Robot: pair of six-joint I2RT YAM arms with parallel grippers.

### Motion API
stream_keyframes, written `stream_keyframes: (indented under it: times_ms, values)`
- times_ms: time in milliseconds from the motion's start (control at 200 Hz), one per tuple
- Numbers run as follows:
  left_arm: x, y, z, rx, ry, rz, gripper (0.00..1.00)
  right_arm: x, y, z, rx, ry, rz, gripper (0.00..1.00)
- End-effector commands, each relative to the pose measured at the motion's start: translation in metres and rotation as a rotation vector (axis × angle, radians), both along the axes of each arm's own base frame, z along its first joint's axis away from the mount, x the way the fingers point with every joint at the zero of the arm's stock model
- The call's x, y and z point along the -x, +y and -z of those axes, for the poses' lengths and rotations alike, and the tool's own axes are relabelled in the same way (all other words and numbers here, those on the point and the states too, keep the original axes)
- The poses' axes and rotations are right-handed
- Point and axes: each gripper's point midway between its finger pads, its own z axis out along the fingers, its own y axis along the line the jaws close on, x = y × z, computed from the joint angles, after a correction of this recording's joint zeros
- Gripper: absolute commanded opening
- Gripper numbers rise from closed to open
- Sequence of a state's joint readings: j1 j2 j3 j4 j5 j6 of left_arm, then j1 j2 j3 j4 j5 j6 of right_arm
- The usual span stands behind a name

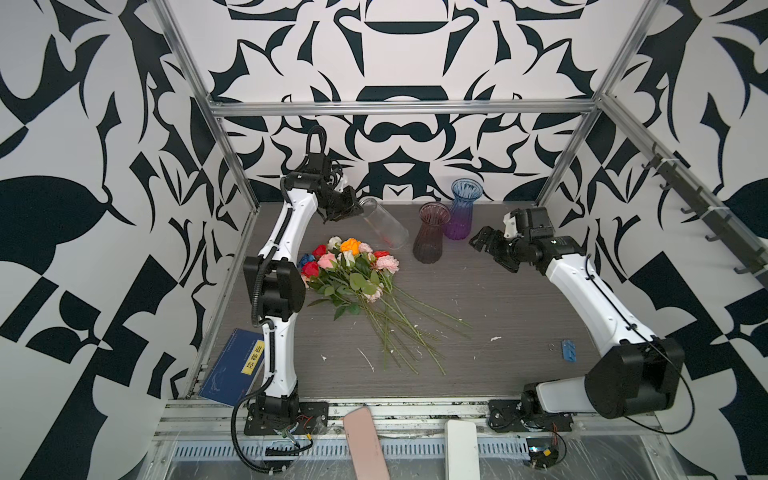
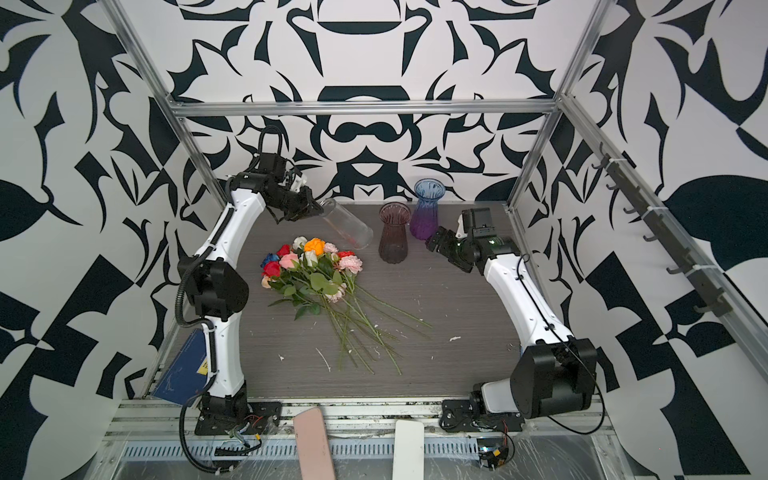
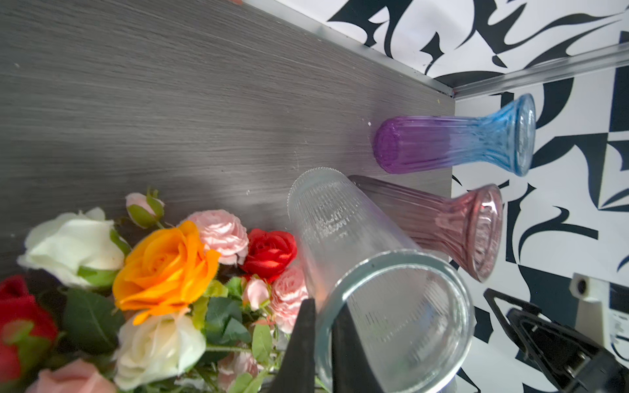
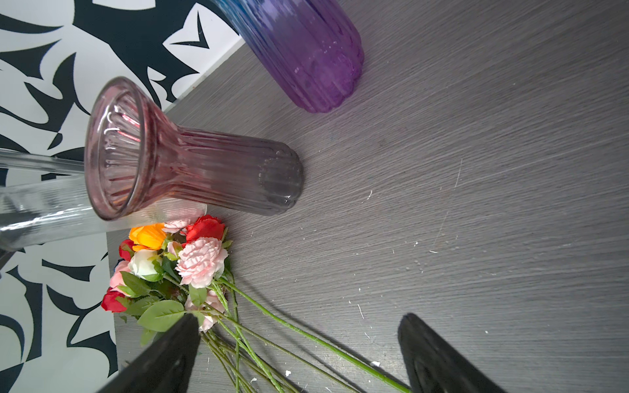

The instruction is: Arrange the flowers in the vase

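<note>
Now: flowers (image 1: pixel 353 274) near left jaws pinching tilted vase (image 1: pixel 384 226) rim.

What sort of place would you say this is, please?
Probably a robot test cell: an aluminium frame encloses the grey table, patterned black-and-white panels wall it in, and two robot arms are mounted at its front edge.
</note>
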State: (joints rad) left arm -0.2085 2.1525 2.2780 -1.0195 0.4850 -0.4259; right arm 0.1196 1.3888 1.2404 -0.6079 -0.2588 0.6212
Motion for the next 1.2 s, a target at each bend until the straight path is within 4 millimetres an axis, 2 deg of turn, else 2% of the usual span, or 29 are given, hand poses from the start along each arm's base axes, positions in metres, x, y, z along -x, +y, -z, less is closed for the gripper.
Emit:
stream_keyframes:
  times_ms: [0,110,245,350,505,630,915,1195]
  values:
    - [0.030,-0.019,-0.053,0.090,-0.072,0.076,0.00,-0.001,0.003,-0.008,-0.004,-0.042,-0.018,0.95]
    - [0.045,-0.028,-0.048,0.090,-0.048,0.109,0.00,0.002,0.003,-0.007,-0.005,-0.040,-0.016,0.95]
    - [0.064,-0.027,-0.033,0.087,0.001,0.123,0.00,0.005,0.002,-0.005,-0.005,-0.040,-0.009,0.95]
    - [0.079,-0.030,-0.030,0.085,0.004,0.140,0.00,0.006,0.002,-0.003,-0.010,-0.037,-0.006,0.95]
    - [0.093,-0.042,-0.010,0.091,0.051,0.156,0.00,0.006,0.003,0.002,-0.022,-0.026,-0.001,0.95]
    - [0.097,-0.048,-0.004,0.086,0.057,0.159,0.00,0.006,0.006,0.003,-0.025,-0.024,-0.004,0.94]
    - [0.090,-0.059,0.005,0.085,0.059,0.144,0.00,0.008,0.008,0.004,-0.035,-0.019,-0.005,0.94]
    - [0.097,-0.050,0.014,-0.042,0.063,0.165,0.00,0.012,0.007,0.007,-0.033,-0.012,-0.005,0.94]
